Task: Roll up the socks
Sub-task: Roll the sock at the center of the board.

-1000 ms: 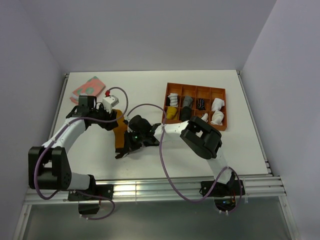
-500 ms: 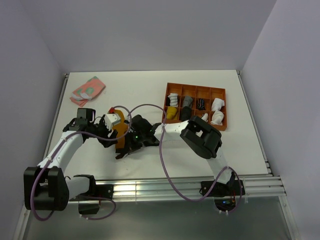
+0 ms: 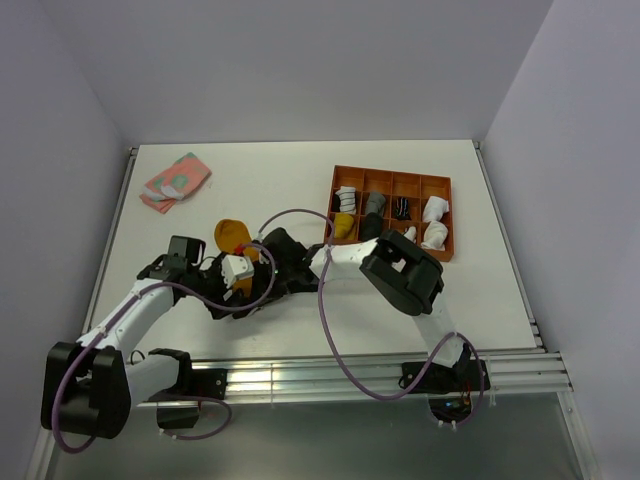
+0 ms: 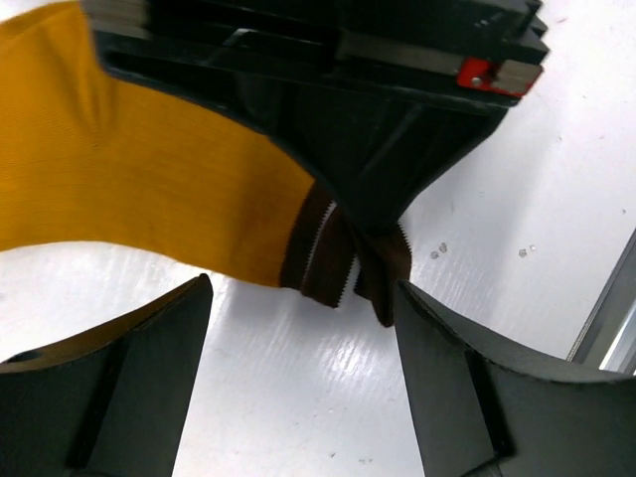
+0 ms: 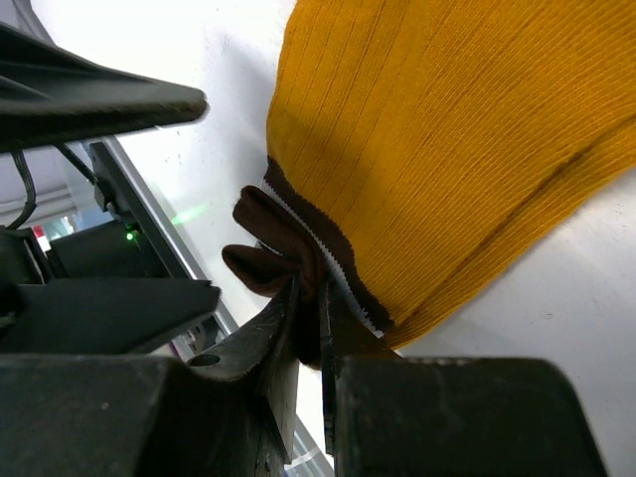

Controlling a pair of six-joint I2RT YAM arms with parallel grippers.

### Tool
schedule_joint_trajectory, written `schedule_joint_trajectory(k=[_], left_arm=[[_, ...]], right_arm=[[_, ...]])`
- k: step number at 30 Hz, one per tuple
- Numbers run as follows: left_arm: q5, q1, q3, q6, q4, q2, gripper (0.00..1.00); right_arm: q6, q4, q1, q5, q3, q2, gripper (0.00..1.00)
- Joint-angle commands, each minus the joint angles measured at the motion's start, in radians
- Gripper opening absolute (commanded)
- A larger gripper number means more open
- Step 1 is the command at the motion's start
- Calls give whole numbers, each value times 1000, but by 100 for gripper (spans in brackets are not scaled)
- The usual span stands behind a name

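The mustard-orange sock (image 3: 232, 237) lies left of centre on the table. It fills part of the right wrist view (image 5: 447, 149) and part of the left wrist view (image 4: 149, 169). My right gripper (image 5: 310, 290) is shut on the sock's dark-brown-and-white cuff (image 5: 288, 238), low at the table (image 3: 262, 283). My left gripper (image 4: 301, 333) is open and empty, its fingers (image 4: 119, 388) spread just short of the cuff (image 4: 333, 263), facing the right gripper (image 3: 232, 295). The navy sock is not visible.
An orange compartment tray (image 3: 392, 171) holding several rolled socks stands at the back right. A pink-and-green folded cloth (image 3: 175, 180) lies at the back left. The table's front rail (image 3: 300, 375) runs close below both grippers.
My left gripper has moved from the sock's far end toward the front, down to the cuff. The sock's far end now shows uncovered. The right gripper has stayed shut on the cuff.
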Motion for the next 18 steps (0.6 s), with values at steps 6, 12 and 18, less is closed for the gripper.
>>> schedule_joint_trajectory(k=[6, 12, 18], left_arm=[[28, -34, 13, 4, 46, 27, 80], [26, -42, 33, 5, 13, 59, 79], [6, -46, 31, 39, -16, 59, 80]], right_arm=[[-4, -85, -7, -10, 1, 42, 0], [-4, -99, -10, -16, 12, 41, 0], [-6, -119, -12, -16, 16, 41, 0]])
